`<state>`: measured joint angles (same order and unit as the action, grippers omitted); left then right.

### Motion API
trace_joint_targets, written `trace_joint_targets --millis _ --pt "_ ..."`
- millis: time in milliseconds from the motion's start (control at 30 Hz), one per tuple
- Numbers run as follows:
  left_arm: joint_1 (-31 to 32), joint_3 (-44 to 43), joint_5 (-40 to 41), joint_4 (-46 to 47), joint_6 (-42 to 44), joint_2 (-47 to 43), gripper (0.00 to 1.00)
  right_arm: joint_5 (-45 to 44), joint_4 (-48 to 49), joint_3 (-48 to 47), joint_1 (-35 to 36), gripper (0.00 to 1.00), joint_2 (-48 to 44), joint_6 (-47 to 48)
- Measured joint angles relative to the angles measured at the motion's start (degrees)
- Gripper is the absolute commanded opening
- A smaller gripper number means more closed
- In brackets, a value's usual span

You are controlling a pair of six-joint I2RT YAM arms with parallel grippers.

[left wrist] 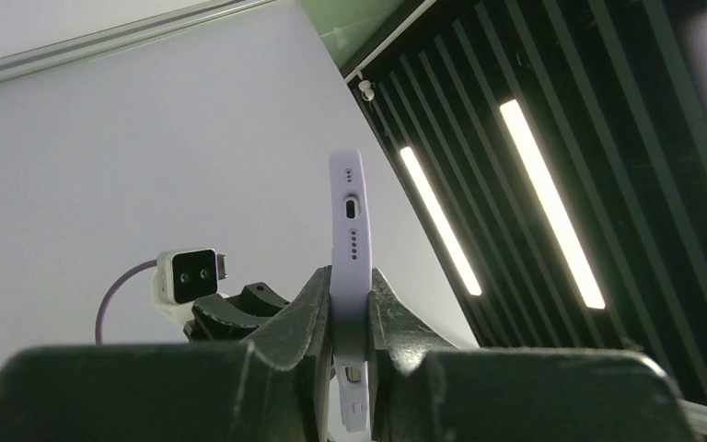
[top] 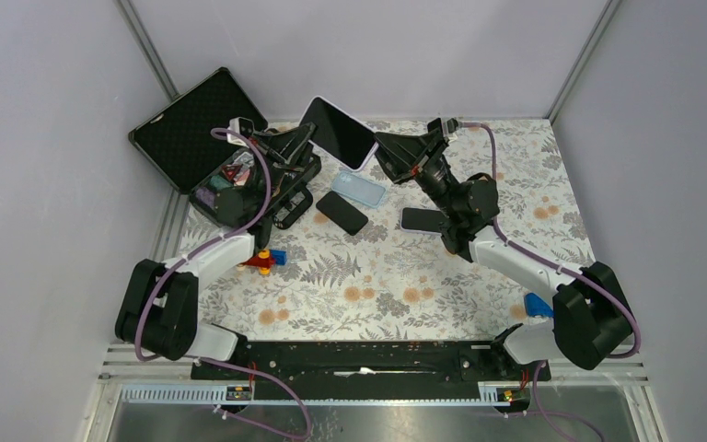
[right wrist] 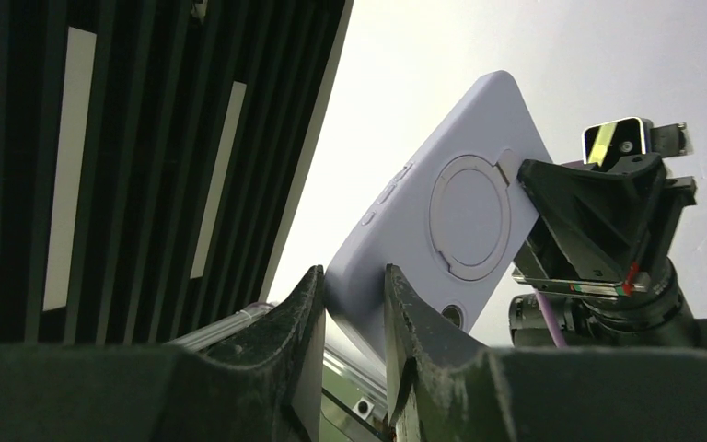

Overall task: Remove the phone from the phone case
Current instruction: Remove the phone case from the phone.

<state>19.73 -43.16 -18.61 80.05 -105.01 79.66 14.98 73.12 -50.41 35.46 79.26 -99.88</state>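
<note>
A phone in a lilac case (top: 336, 132) is held up above the back of the table, its dark screen facing the top camera. My left gripper (top: 306, 140) is shut on its left edge. In the left wrist view the case (left wrist: 350, 230) stands edge-on between the fingers (left wrist: 351, 313), port holes showing. My right gripper (top: 382, 154) is at the phone's lower right corner. In the right wrist view the back of the case (right wrist: 460, 221), with a round ring, has its corner pinched between the jaws (right wrist: 354, 304).
An open black hard case (top: 193, 124) stands at the back left. On the flowered cloth lie a light blue phone case (top: 359, 187), a black phone (top: 341, 212) and another dark phone (top: 421, 219). A small red, yellow and blue toy (top: 265, 259) lies near the left arm.
</note>
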Motion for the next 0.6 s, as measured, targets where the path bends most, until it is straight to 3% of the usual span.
trace_joint_targets --millis 600 --pt "3.37 -0.33 3.67 2.19 -3.52 3.72 0.00 -2.12 1.68 0.17 -0.37 0.00 0.00 -2.69"
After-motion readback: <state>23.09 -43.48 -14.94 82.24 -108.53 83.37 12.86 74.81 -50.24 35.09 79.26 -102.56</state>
